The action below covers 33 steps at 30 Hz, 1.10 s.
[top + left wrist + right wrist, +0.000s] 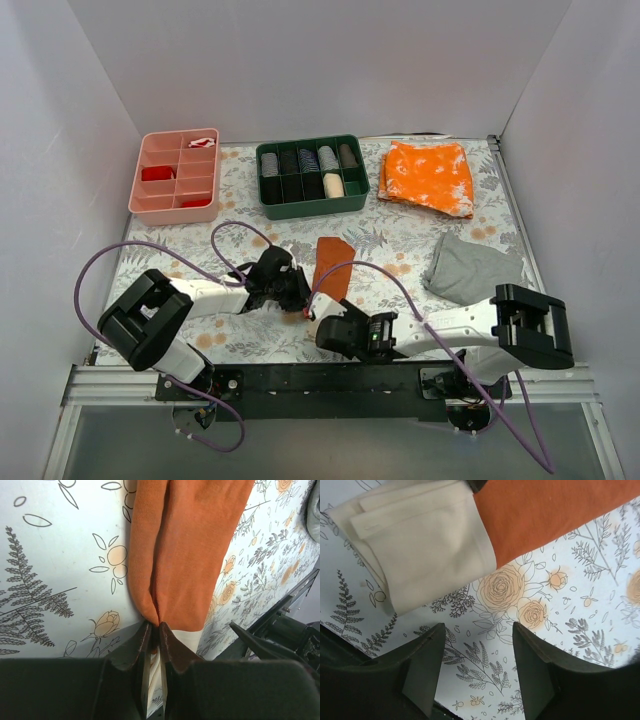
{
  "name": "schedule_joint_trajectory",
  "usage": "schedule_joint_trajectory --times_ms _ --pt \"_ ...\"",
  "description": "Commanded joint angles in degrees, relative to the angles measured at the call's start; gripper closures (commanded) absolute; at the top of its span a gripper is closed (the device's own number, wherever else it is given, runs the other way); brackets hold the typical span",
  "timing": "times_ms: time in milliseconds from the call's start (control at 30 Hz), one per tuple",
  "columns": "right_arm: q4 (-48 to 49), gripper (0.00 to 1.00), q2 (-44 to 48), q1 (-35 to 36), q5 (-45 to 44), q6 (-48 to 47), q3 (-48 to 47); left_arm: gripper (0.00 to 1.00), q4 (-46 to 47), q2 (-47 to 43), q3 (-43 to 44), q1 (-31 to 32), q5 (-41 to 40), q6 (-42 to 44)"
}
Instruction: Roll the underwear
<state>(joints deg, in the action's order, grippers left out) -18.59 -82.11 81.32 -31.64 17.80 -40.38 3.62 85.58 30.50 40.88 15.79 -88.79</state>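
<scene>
The underwear [333, 265] lay on the near middle of the table [400, 235]. It was a soft knit strip, rust-orange on top. Its near end was turned over, so the smooth cream face with a stitched hem showed. The left gripper [155, 629] was pressed closed on a fold of the orange edge and gathered it into a crease. The right gripper [479, 630] stood wide apart just beside the cream end and held nothing. The table cover was printed with ferns and roses. Farther back were a pink tray [172, 213], a green tray [315, 207] with what seemed to be rolled cloths, a bright orange speckled cloth [428, 177] and a crumpled grey cloth [470, 268].
</scene>
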Motion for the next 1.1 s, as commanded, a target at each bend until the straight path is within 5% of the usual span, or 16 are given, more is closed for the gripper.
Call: schedule_joint_trajectory --times_ms 0,467,1067 --pt "-4.9 0.35 -4.7 5.6 -12.5 -1.5 -3.1 0.96 -15.0 3.9 -3.7 -2.4 -8.1 6.3" --pt "5.7 0.34 -1.6 12.4 -10.6 -12.0 -0.8 0.96 -14.4 5.8 -0.9 -5.8 -4.9 9.1" --pt "16.1 0.36 -8.9 12.7 -6.6 -23.0 -1.3 0.94 -13.4 5.9 -1.5 -5.9 -4.0 9.0"
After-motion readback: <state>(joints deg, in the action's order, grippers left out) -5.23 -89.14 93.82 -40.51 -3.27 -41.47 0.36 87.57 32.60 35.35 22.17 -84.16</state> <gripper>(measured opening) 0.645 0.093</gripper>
